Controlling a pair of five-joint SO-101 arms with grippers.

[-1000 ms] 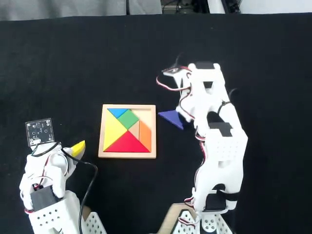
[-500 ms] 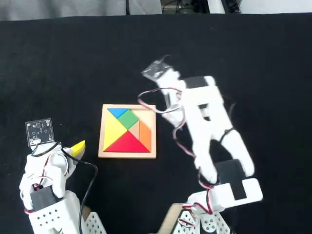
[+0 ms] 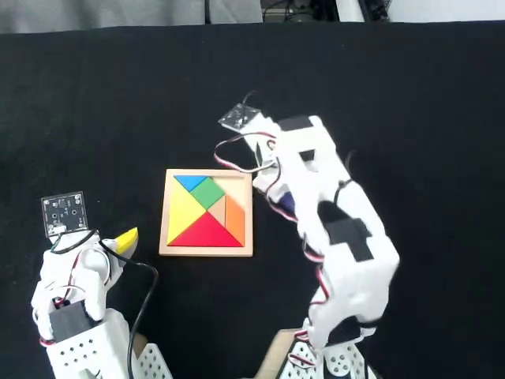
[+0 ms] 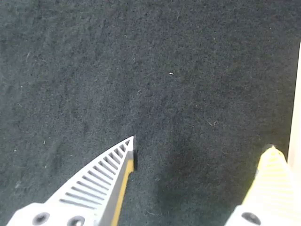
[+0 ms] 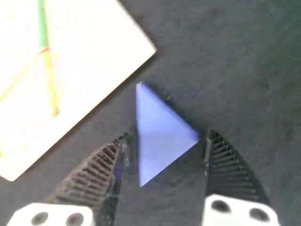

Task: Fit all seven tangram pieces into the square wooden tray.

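Step in hand (judged): pick up the last loose piece and seat it.

Right arm [image 3: 331, 229] is stretched over the black table [image 3: 95, 103], just beside the tray's right side. Right gripper [image 5: 165, 137] has its jaws spread, straddling the violet triangle [image 5: 160, 134], which lies flat on the cloth near the tray's corner, outside it. The jaws are not closed on it.

To do it well: close across the triangle's width and not on a point, so it does not twist out. Lift clear of the rim, turn it to match the gap, and lower it flat.

Left gripper [image 4: 201, 143] hangs spread over bare cloth, holding nothing.

Square wooden tray [image 3: 207, 251] contents, largest first:
- yellow triangle [image 3: 181, 212], left
- red triangle [image 3: 207, 231], bottom
- orange piece [image 3: 234, 217], right
- green square [image 3: 207, 192]
- blue triangle [image 3: 189, 181], top left

The top right corner looks like bare wood, the likely slot. I cannot tell whether the pale patch at centre is a piece or bare wood.
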